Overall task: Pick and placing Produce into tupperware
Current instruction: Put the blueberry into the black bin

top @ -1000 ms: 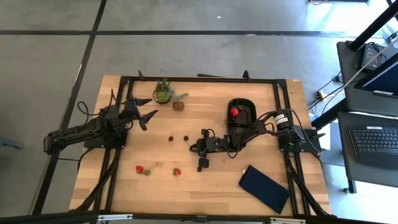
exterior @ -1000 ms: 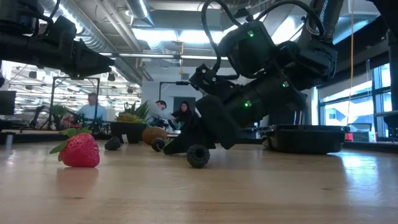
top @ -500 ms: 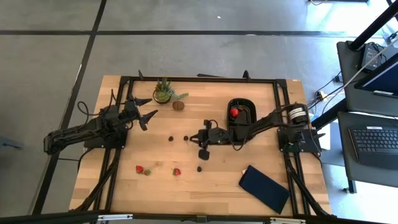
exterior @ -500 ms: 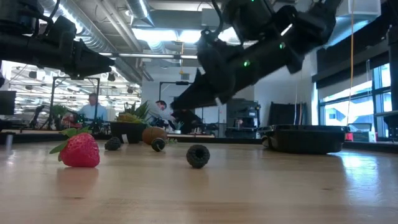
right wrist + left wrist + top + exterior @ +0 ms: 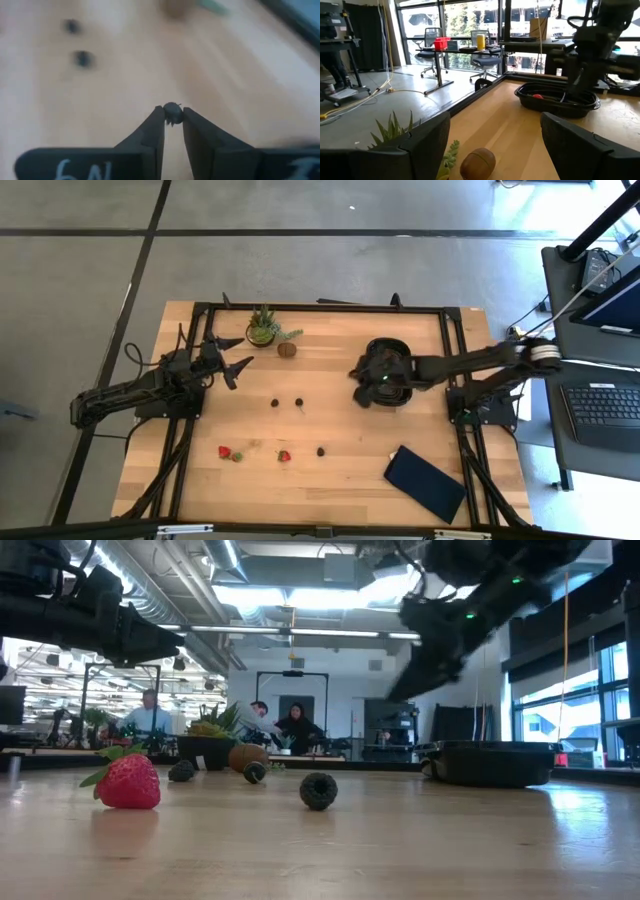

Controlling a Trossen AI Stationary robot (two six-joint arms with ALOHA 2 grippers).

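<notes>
Produce lies scattered on the counter (image 5: pixel 330 480): two strawberries (image 5: pixel 225 451) near the front edge, a dark berry (image 5: pixel 321 450) beside them, two more berries (image 5: pixel 275 402) mid-counter, and a brown round fruit (image 5: pixel 287 349) next to the potted plant (image 5: pixel 263 326). One small dark berry (image 5: pixel 172 113) is pinched at the tips of the right claw (image 5: pixel 173 116), which is moving toward the black tupperware (image 5: pixel 400 346) — a red strawberry (image 5: pixel 537 96) already lies inside. The left claw (image 5: pixel 236 355) hovers spread wide near the plant, empty.
</notes>
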